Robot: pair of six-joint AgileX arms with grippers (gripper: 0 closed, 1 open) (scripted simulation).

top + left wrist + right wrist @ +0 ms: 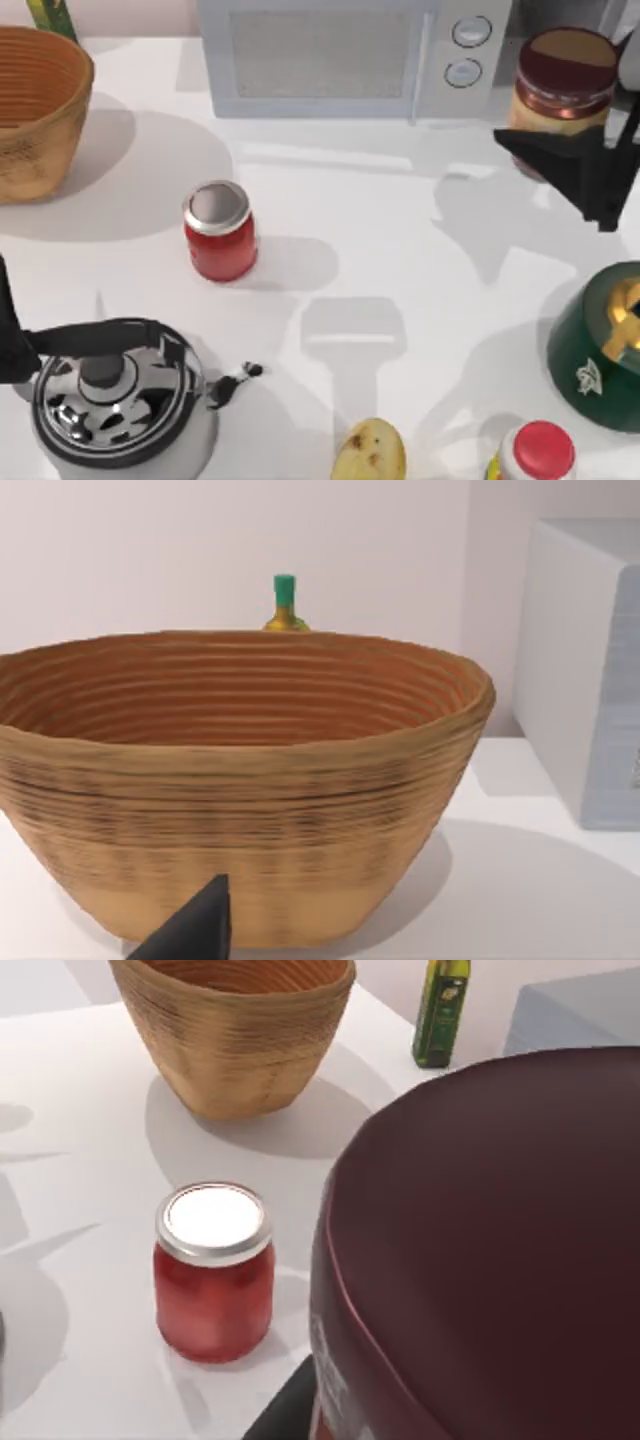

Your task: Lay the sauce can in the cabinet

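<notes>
Top cam looks down on the table [380, 230] at a slant. Left wrist cam sits low, close to the wicker basket [240, 780]. Right wrist cam looks down from nearer the microwave side, sharing the basket [235, 1030] and red can [213, 1275].

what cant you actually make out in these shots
- Cabinet: its place cannot be told from these pictures.
- Sauce can: top view, the right tool covers its lower part; right wrist view, its lid blocks the label.
- Green bottle: left wrist view, basket hides its body.
- Left tool: cut off by the picture's edge.
</notes>
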